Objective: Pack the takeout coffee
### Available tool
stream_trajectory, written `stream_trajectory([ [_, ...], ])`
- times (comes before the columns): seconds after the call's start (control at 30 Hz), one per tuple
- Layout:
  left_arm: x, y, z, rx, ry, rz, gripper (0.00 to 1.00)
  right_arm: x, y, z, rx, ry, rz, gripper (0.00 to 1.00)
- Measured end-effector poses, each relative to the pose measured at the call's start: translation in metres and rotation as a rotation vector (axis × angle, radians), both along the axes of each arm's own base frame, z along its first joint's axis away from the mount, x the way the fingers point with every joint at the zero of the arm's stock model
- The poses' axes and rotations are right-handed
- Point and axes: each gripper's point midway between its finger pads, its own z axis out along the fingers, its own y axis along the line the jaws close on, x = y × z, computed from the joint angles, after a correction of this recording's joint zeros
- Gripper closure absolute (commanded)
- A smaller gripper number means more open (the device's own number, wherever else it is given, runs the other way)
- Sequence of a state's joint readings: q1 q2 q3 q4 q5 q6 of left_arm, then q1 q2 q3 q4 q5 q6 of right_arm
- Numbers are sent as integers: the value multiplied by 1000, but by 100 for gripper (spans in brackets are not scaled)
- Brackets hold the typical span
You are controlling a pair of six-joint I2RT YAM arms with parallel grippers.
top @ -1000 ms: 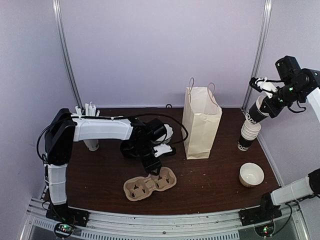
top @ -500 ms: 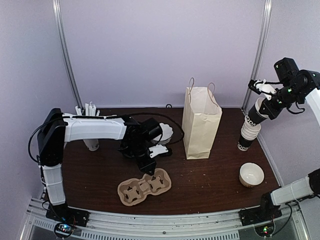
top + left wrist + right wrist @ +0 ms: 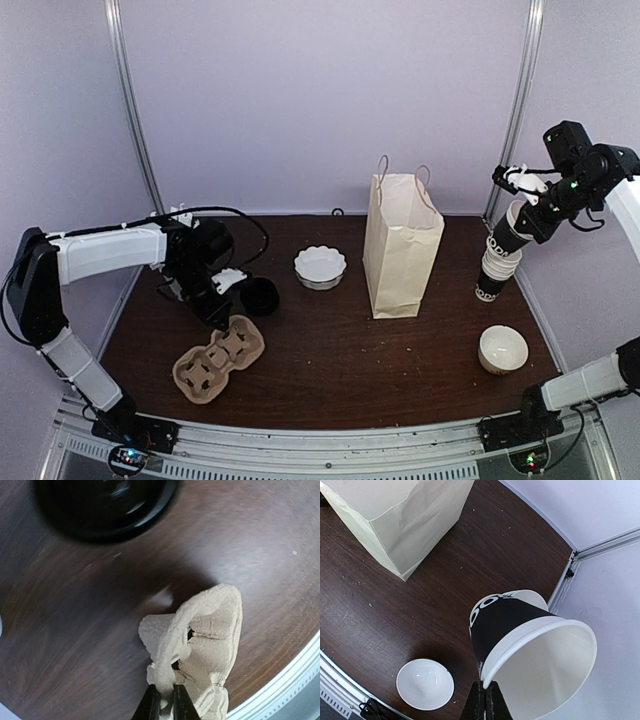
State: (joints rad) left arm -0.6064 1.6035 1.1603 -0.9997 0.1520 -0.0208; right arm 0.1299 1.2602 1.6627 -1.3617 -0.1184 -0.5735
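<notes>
A single paper cup [image 3: 512, 224], white above and black below, has no lid on it. My right gripper [image 3: 522, 198] is shut on its rim and holds it tilted just above the stack of nested cups [image 3: 495, 268]. The right wrist view shows the cup [image 3: 520, 625] open-mouthed and my gripper [image 3: 486, 700] pinching its rim. A round black lid [image 3: 258, 297] lies on the table and also shows in the left wrist view [image 3: 105, 505]. My left gripper [image 3: 228, 318] is shut on the rim of a cardboard cup carrier [image 3: 218, 358]. The left wrist view shows the gripper [image 3: 166, 700] and the carrier [image 3: 210, 635].
A tan paper bag [image 3: 403, 245] stands open at mid table, also in the right wrist view [image 3: 400, 515]. A white fluted dish [image 3: 320, 267] sits left of it. A white bowl [image 3: 503, 349] is front right [image 3: 425, 684]. A cup of straws [image 3: 180, 215] is behind my left arm.
My left arm swung left and dragged the cup carrier from mid table to the front left, uncovering the black lid and the fluted dish. My right gripper with the cup hardly moved.
</notes>
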Motion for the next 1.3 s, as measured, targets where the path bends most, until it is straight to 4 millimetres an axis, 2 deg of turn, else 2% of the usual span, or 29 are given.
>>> stream_trajectory([
  [0.17,10,36,-1,46,-9,129,91,0,0,1,-1,-5,4,100],
  [0.23,13,50,-4,87,-22,165,78,-1,0,2,2,-9,5,100],
  [0.37,19,70,-6,174,-57,205,63,-4,2,3,10,-14,11,100],
  [0.47,21,78,-6,210,-74,214,54,-5,2,0,13,-8,13,100],
  [0.57,21,76,1,212,-75,208,50,-5,3,0,16,-7,15,100],
  [0.7,30,53,28,148,-129,155,49,-2,4,8,19,-24,15,100],
  [0.83,40,2,69,8,-223,57,49,5,7,39,41,-108,26,100],
  [0.97,46,-42,104,-128,-311,-23,50,0,20,65,82,-172,94,100],
  [1.07,51,-63,122,-202,-367,-54,50,-17,37,62,82,-148,199,100],
  [1.13,56,-73,130,-242,-398,-62,49,-33,47,54,70,-114,279,100],
  [1.3,67,-85,138,-293,-443,-65,50,-72,49,27,41,-12,386,100],
])
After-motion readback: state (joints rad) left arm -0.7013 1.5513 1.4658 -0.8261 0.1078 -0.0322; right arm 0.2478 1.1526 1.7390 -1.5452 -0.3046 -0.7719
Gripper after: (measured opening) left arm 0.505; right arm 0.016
